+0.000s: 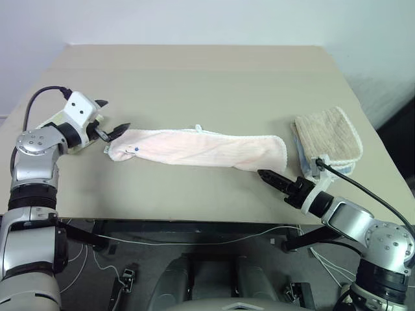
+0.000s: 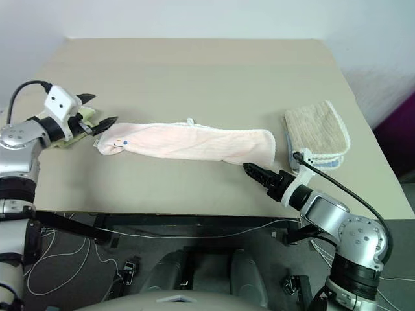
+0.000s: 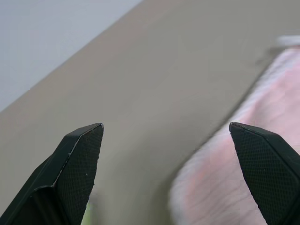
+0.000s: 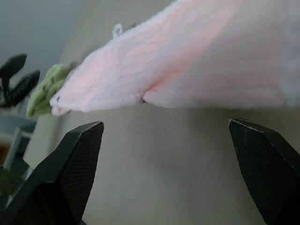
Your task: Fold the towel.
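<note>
Nearest, the right gripper (image 1: 269,176) hovered low over the front part of the table (image 1: 214,71), its arm reaching in from the near right corner and pointing forward and to the left, toward the right end of the towel (image 1: 194,148). Its two black fingers (image 4: 77,154) stood wide apart with nothing between them, and their tips sat just short of the towel's near edge without touching it

A little farther back, the pale pink towel lay as a long, loosely bunched strip running left to right across the middle of the table. A small white tag (image 1: 198,127) stuck up from its far edge, and a small dark blue mark (image 1: 136,149) showed near its left end, too small to read

At the towel's left end the left gripper (image 1: 111,120) was held above the table, its wrist bent so the fingers pointed right, toward the towel's tip. Its jaws were also spread fully and held nothing; the lower finger came just beside the cloth. A light green cloth (image 2: 65,139) lay under that wrist

Off to the right, a folded beige cloth (image 1: 329,135) rested near the table's right edge, apart from the towel
</note>
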You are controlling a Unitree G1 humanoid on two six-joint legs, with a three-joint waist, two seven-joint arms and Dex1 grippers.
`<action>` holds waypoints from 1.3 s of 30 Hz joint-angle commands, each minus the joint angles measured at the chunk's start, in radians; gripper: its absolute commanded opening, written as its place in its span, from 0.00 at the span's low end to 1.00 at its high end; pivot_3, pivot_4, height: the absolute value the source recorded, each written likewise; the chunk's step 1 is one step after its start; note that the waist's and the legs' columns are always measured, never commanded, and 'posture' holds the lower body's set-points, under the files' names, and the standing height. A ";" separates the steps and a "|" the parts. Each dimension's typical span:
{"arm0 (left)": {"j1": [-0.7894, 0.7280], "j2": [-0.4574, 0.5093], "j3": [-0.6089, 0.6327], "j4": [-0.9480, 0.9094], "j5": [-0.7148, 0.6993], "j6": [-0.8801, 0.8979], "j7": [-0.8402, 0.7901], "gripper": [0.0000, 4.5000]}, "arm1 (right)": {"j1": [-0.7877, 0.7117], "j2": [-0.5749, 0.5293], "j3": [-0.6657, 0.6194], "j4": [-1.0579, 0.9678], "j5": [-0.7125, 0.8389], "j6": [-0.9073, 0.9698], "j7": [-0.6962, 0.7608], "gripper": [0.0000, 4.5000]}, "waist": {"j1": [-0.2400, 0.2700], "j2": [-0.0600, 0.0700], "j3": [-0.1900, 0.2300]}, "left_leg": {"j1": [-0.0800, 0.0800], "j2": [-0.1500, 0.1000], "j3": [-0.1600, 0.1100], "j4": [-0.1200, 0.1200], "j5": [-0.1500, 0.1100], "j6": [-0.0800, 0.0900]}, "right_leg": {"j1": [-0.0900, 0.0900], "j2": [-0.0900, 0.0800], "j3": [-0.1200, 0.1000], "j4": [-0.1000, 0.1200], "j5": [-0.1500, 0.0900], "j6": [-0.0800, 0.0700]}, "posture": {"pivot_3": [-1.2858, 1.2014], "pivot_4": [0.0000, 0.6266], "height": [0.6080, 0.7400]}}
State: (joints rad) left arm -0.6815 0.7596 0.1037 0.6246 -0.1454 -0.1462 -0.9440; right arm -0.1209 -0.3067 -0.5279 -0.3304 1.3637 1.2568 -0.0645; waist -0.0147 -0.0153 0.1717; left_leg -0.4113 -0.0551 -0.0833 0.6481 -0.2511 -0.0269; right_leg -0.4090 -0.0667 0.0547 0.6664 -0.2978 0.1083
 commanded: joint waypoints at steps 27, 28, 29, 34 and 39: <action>0.096 -0.023 -0.019 -0.251 -0.063 0.113 -0.107 1.00 | -0.042 0.005 0.119 0.221 0.326 -0.511 -0.484 0.46 | -0.002 -0.001 -0.001 | 0.003 0.001 0.001 0.001 0.000 0.000 | 0.004 0.003 0.000 0.000 0.000 0.000 | 0.52 0.24 1.00; 0.096 -0.024 -0.019 -0.250 -0.062 0.113 -0.106 1.00 | -0.044 0.003 0.117 0.222 0.324 -0.515 -0.481 0.38 | -0.002 -0.001 -0.001 | 0.003 0.000 0.001 0.001 0.000 0.000 | 0.004 0.003 0.000 0.000 0.000 0.000 | 0.52 0.24 1.00; 0.095 -0.026 -0.021 -0.248 -0.061 0.112 -0.105 1.00 | -0.047 -0.002 0.115 0.221 0.323 -0.517 -0.479 0.30 | -0.002 -0.001 -0.001 | 0.003 0.000 0.001 0.001 0.000 0.000 | 0.004 0.003 0.000 0.000 0.000 0.000 | 0.52 0.24 1.00; 0.086 -0.037 -0.026 -0.234 -0.054 0.105 -0.102 1.00 | -0.054 -0.053 0.090 0.187 0.325 -0.528 -0.478 0.01 | 0.002 -0.001 -0.001 | 0.003 0.000 0.001 0.001 0.000 0.000 | 0.004 0.002 0.000 -0.001 0.000 0.000 | 0.52 0.24 1.00; 0.082 -0.045 -0.031 -0.222 -0.050 0.097 -0.099 1.00 | -0.057 -0.149 0.092 0.128 0.353 -0.482 -0.429 0.01 | -0.001 -0.001 -0.001 | 0.003 0.000 0.001 0.000 0.000 0.001 | 0.003 0.002 0.000 -0.001 0.000 0.000 | 0.52 0.24 1.00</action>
State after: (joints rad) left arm -0.5829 0.7139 0.0632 0.4123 -0.1896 -0.0307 -1.0466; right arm -0.1686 -0.4301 -0.4192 -0.1385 1.6977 0.7612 -0.5212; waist -0.0160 -0.0164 0.1706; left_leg -0.4087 -0.0547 -0.0824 0.6484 -0.2512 -0.0263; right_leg -0.4057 -0.0642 0.0546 0.6654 -0.2979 0.1084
